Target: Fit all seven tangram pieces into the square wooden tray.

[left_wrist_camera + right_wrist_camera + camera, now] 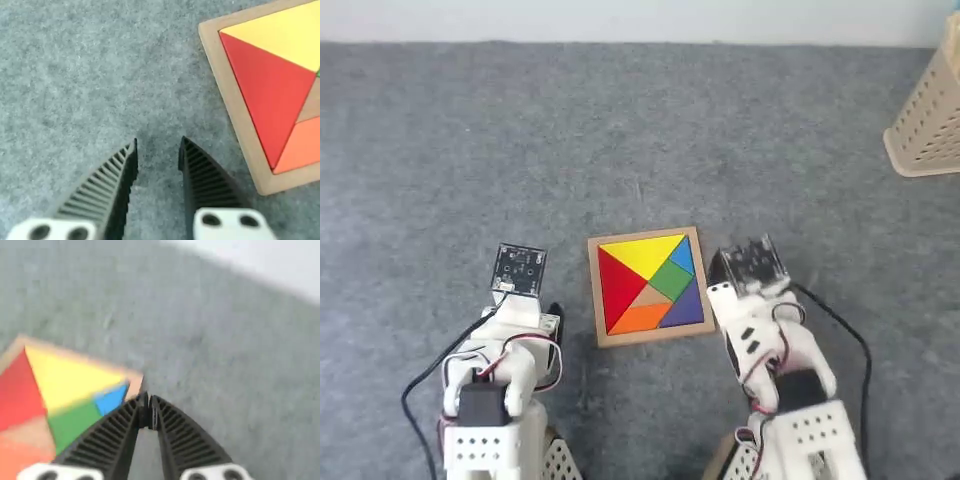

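Wooden tray [652,337], seven pieces [620,283] fitted. Left fingers [117,180] spread, tray just beside. Right fingers [177,432] pressed together near its corner.

The high camera looks down on the desk [640,130] from behind both arms. Wrist cameras peer closely past the left hand [157,145] and right hand [149,404]. All share the tray [650,337].

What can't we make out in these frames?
Left wrist view: the tray runs off the frame edge, so much of it is cut off.
Right wrist view: blur smears the seams around the blue piece; the right gripper covers part of the tray's rim.
High view: the basket is cut by the edge, contents unseen; whether the tangram pieces sit flush is too small to judge.
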Motion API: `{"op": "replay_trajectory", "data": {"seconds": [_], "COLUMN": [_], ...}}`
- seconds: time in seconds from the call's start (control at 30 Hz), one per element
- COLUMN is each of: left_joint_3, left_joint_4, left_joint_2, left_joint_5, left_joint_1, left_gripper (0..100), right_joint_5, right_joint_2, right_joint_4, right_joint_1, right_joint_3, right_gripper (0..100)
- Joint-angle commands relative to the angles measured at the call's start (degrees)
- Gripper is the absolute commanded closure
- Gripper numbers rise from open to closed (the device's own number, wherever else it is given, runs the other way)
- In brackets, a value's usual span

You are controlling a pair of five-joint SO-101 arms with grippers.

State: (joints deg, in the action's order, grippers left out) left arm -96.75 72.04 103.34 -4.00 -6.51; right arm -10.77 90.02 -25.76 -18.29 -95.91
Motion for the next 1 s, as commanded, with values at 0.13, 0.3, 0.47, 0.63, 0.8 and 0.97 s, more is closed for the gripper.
{"op": "replay_trajectory", "data": {"seconds": [0.13, 0.3, 0.47, 0.63, 0.8, 0.97], "left_joint_3": [0.22, 0.22, 0.22, 0.22, 0.22, 0.22], "left_joint_4": [0.26, 0.26, 0.26, 0.26, 0.26, 0.26], "left_joint_2": [0.88, 0.88, 0.88, 0.88, 0.88, 0.88], "left_joint_5": [0.44, 0.44, 0.44, 0.44, 0.44, 0.44], "left_joint_1": [0.0, 0.0, 0.0, 0.0, 0.0, 0.0], "left_gripper": [87, 87, 87, 87, 87, 87], "right_joint_5": [0.62, 0.62, 0.53, 0.53, 0.53, 0.53], "right_joint_2": [14.11, 11.47, 10.33, 10.51, 10.51, 10.51], "right_joint_4": [-4.62, -5.14, -14.37, -33.54, -42.59, -43.21], "right_joint_1": [3.91, 4.09, 4.26, 7.96, 17.1, 22.81], "right_joint_3": [-0.53, -0.62, -0.7, -0.7, -0.7, -0.7], "right_gripper": [99.2, 99.2, 99.2, 99.2, 99.2, 99.2]}}
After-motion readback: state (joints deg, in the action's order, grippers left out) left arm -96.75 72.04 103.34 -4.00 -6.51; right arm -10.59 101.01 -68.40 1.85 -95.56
